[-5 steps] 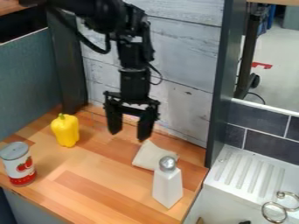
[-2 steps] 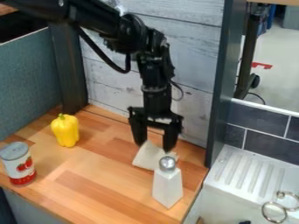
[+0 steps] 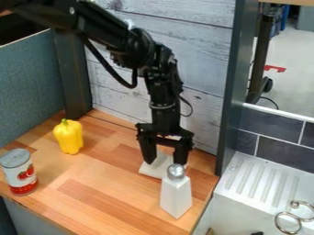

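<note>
My pincer (image 3: pixel 164 162) is spread at the cloth (image 3: pixel 156 170), which lies flat beneath it; I can't tell whether they touch. The approach looks nearly done, the grip yet to be made. The shaker (image 3: pixel 176 195) stands near me, toward the camera.

Camera view: fixed, set above the table (image 3: pixel 104 176), pitched down at a slant. Faces the plank wall (image 3: pixel 196 32) behind the table — teal panel (image 3: pixel 30 87) at frame left, ribbed white drainboard (image 3: pixel 260 176) at lower right. Range: close; part of the table's near edge falls inside the lower left. Upper right, past the dark post (image 3: pixel 233 87) — line of sight runs on to the floor (image 3: pixel 291 87) beyond.
</note>
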